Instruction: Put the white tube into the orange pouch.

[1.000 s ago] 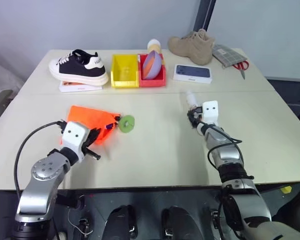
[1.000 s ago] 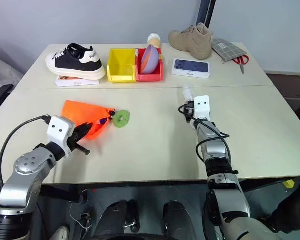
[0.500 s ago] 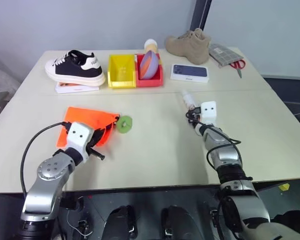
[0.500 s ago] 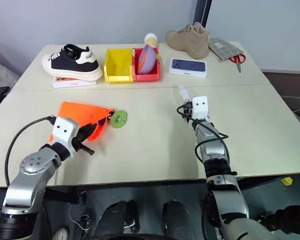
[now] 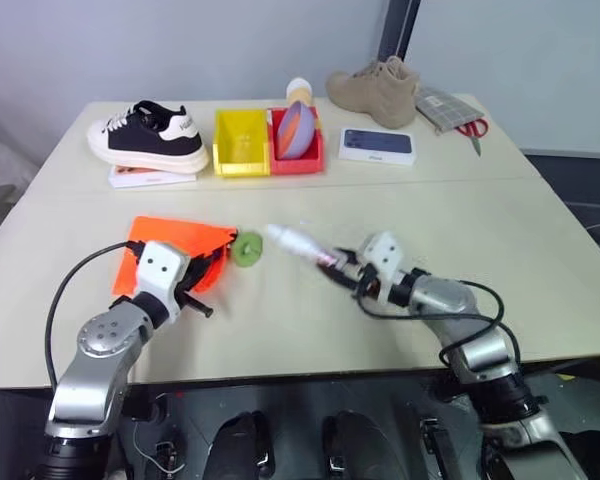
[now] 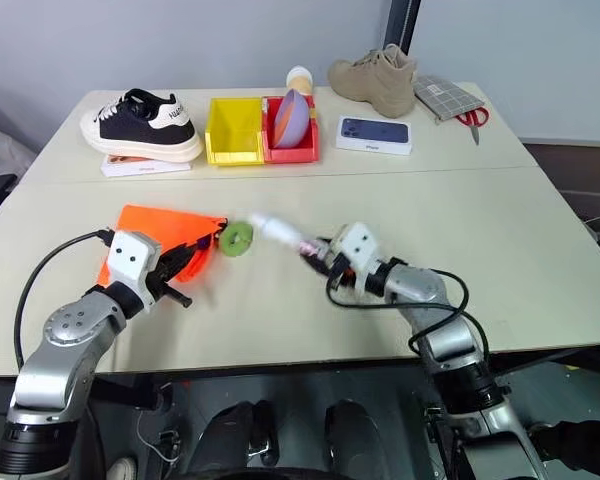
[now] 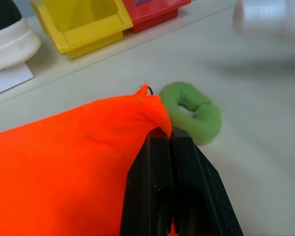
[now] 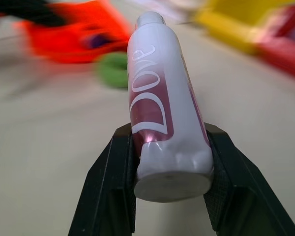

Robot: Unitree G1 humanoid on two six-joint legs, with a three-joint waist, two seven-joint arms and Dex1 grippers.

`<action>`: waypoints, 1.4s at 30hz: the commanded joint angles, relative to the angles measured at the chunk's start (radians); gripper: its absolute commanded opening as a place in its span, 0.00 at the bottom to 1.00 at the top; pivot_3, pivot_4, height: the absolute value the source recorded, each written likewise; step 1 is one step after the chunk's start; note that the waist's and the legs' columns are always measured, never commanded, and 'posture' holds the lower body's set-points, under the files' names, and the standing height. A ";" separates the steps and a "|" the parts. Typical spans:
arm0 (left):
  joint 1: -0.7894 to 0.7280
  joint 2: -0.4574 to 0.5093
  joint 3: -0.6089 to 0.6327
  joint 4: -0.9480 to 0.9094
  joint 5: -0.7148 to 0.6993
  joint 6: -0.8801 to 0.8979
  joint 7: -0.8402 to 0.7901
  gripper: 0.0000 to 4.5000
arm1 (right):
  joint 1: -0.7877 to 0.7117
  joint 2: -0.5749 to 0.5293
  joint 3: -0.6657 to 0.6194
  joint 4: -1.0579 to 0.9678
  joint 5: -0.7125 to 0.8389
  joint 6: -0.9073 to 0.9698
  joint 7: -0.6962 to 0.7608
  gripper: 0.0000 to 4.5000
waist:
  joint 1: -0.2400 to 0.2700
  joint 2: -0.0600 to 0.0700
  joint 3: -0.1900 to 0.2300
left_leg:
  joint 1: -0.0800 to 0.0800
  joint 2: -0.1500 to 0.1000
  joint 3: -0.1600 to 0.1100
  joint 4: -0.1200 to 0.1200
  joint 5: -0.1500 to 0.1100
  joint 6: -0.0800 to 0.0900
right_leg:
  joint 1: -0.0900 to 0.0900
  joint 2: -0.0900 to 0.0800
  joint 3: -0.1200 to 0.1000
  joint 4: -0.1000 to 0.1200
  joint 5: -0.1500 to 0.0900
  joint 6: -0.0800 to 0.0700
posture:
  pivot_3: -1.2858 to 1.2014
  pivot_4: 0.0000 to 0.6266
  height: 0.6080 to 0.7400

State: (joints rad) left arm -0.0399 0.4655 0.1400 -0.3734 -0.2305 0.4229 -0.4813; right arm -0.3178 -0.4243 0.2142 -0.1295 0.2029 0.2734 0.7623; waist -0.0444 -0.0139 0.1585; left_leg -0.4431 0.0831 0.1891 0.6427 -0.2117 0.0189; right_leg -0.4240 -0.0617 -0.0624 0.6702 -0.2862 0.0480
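Observation:
The orange pouch lies on the table at my left with its mouth edge held up, a separate green ring beside it. My left gripper is shut on the pouch's edge near the ring, seen close in the left wrist view. The white tube, with a pink label, is held level above the table in my right gripper, which is shut on its base. Its cap end points toward the green ring and the pouch, a short gap away. In the right wrist view the tube sits between both fingers.
Along the table's far side stand a black and white sneaker, a yellow bin, a red bin holding a purple object, a phone box, a tan boot and scissors.
My right arm has swung left and back toward me with the tube, which now lies level and points at the pouch. The left gripper has stayed on the pouch.

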 commanded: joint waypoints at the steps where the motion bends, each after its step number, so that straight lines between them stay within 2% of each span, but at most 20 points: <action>1: -0.009 0.005 0.020 -0.032 -0.019 -0.018 -0.004 0.00 | -0.027 0.002 0.037 -0.066 -0.006 0.021 0.024 0.27 | 0.001 0.000 0.000 | 0.000 0.000 0.000 0.000 0.000 0.000 | 0.000 0.000 0.000 0.000 0.000 0.000 | 0.52 0.24 1.00; 13: 0.001 0.005 0.003 -0.088 -0.057 -0.002 -0.019 0.00 | -0.137 0.135 0.160 0.064 -0.083 -0.001 0.023 0.27 | 0.001 0.000 0.000 | -0.001 0.000 0.000 0.001 -0.001 -0.002 | 0.000 0.000 0.000 0.000 0.000 -0.001 | 0.52 0.24 1.00; 23: 0.023 0.007 -0.048 -0.172 -0.135 0.050 -0.075 0.00 | -0.246 0.238 0.203 0.201 -0.125 -0.058 0.032 0.27 | 0.001 0.000 0.000 | -0.001 0.000 0.000 0.001 0.001 -0.003 | 0.000 0.000 0.000 0.000 0.000 0.000 | 0.52 0.24 1.00; 42: 0.055 0.070 -0.105 -0.311 -0.307 0.213 -0.145 0.00 | -0.294 0.299 0.249 0.266 -0.206 -0.086 0.045 0.27 | 0.000 0.000 0.000 | -0.001 0.000 0.000 0.001 0.001 -0.007 | 0.000 0.000 0.000 0.000 0.000 -0.001 | 0.52 0.24 1.00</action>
State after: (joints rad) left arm 0.0217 0.5325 0.0331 -0.6450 -0.5137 0.6386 -0.6189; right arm -0.5820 -0.1417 0.4632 0.1489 0.0012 0.2112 0.8105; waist -0.0440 -0.0140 0.1585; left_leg -0.4438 0.0830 0.1892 0.6435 -0.2107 0.0118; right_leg -0.4242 -0.0622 -0.0625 0.6700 -0.2869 0.0463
